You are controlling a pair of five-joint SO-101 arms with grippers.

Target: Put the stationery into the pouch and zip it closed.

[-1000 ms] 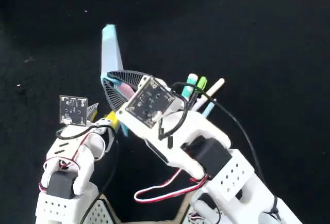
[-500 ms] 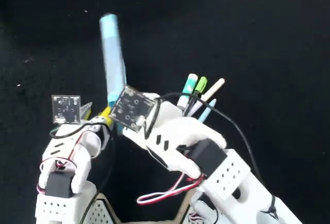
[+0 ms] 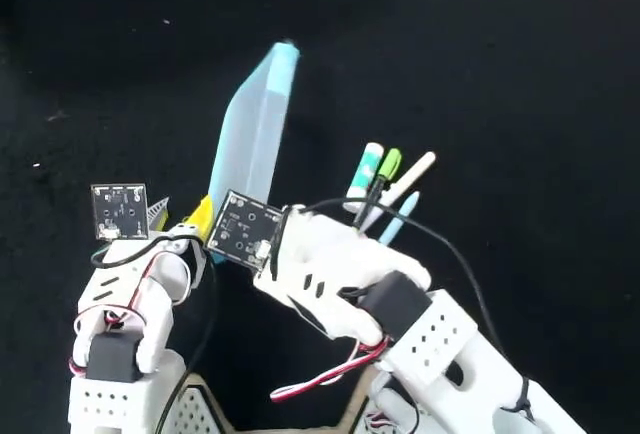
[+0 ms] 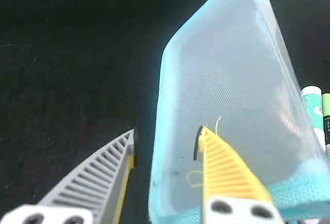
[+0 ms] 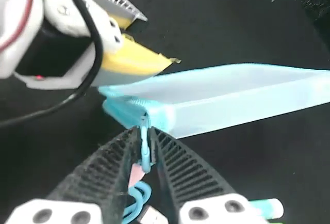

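Observation:
The light blue see-through pouch [image 3: 252, 139] is lifted off the black table, with its far end up and away from the arms. My right gripper [image 5: 145, 133] is shut on the pouch's blue zipper pull [image 5: 145, 152] at the near end. My left gripper [image 4: 166, 132] is open beside that end. Its yellow finger [image 4: 223, 172] rests against the mesh side [image 4: 232, 90], and its grey finger [image 4: 100, 180] stands clear. Several pens and markers [image 3: 385, 184] lie on the table by the right arm, partly under it.
The black table [image 3: 500, 104] stretches open to the far side and to the right. The two arms crowd the near middle, and the left arm's camera board [image 3: 118, 211] is close to the right arm's camera board [image 3: 245, 229]. A teal-and-white marker [image 4: 312, 105] lies just past the pouch.
The right wrist has moved left and nearer, toward the left arm. The pouch has swung, its far end moving right, and it has turned its broad side up.

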